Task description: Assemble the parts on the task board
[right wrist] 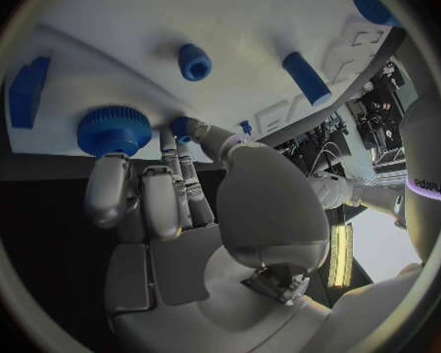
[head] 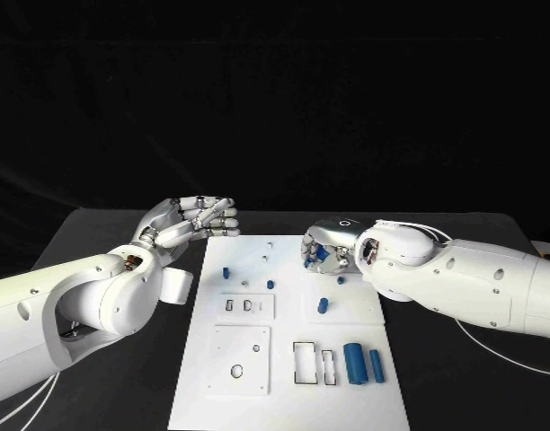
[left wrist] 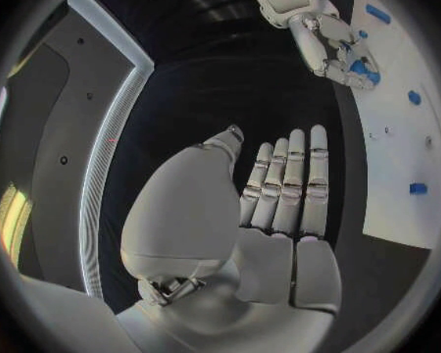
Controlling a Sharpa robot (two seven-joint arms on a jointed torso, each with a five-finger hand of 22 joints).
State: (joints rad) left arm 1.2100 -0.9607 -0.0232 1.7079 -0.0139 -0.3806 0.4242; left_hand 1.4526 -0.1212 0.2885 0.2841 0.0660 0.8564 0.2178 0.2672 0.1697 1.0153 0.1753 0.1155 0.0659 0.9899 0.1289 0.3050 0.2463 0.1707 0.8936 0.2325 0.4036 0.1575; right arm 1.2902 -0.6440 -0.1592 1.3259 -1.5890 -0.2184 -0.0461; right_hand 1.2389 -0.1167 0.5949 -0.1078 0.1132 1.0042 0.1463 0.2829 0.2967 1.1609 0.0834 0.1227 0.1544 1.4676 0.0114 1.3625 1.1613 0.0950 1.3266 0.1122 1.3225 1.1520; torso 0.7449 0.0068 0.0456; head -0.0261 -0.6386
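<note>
Head view shows the left hand (head: 198, 218) raised off the black worktop (head: 119, 233) just beside the far left corner of the task board (head: 295, 359), its fingers (head: 213, 215) held out nearly straight together with nothing between them. From the left wrist view that same hand (left wrist: 270, 212) has its fingers (left wrist: 294, 172) laid side by side, empty, with the board off to their side. The right hand (head: 331, 244) reaches over the board's far right part, palm down. From the right wrist view its fingers (right wrist: 147, 196) bend down toward the board, their tips touching a round blue toothed part (right wrist: 114, 129) and a small blue peg (right wrist: 182, 126); whether they clamp either I cannot tell. Beyond the fingertips stand a blue hollow cylinder (right wrist: 194, 61) and a blue bar (right wrist: 307, 77) on the white board (right wrist: 231, 16).
</note>
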